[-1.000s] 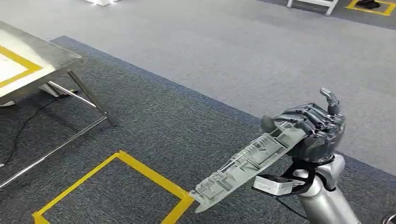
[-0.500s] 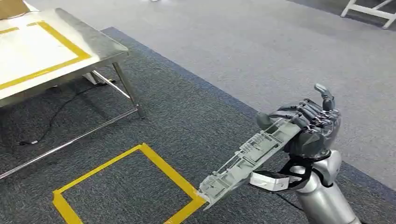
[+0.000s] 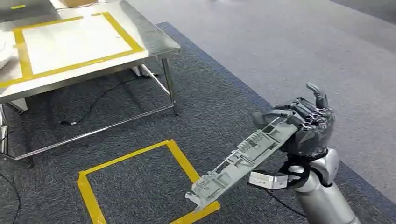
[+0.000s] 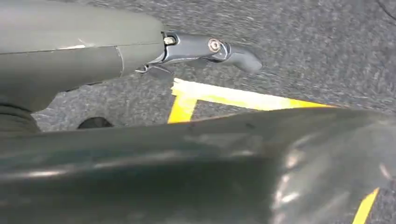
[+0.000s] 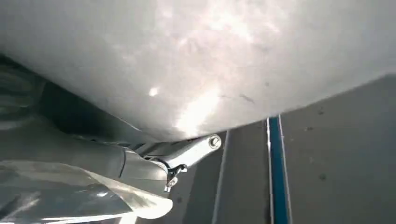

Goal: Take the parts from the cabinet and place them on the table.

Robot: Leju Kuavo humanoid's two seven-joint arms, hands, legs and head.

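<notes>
My right hand [image 3: 306, 128] grips one end of a long grey ribbed plastic part [image 3: 243, 161] at the lower right of the head view. The part slants down to the left, and its free end hangs over the carpet near a yellow tape corner. In the right wrist view the hand's own pale shell [image 5: 210, 60] looms close above the thumb [image 5: 187, 154]. The steel table [image 3: 156, 49] stands at the upper left, its top marked with a yellow tape rectangle [image 3: 116, 28]. My left hand [image 4: 205, 46] hangs over the floor with a finger stretched out, holding nothing.
A yellow tape square [image 3: 88, 186] is marked on the dark carpet in front of the table. A black cable [image 3: 93, 105] trails under the table between its steel legs [image 3: 170, 91]. Lighter grey floor lies to the right.
The whole view has swung left, so the table now sits farther in and closer. My right hand still holds the part in the same pose.
</notes>
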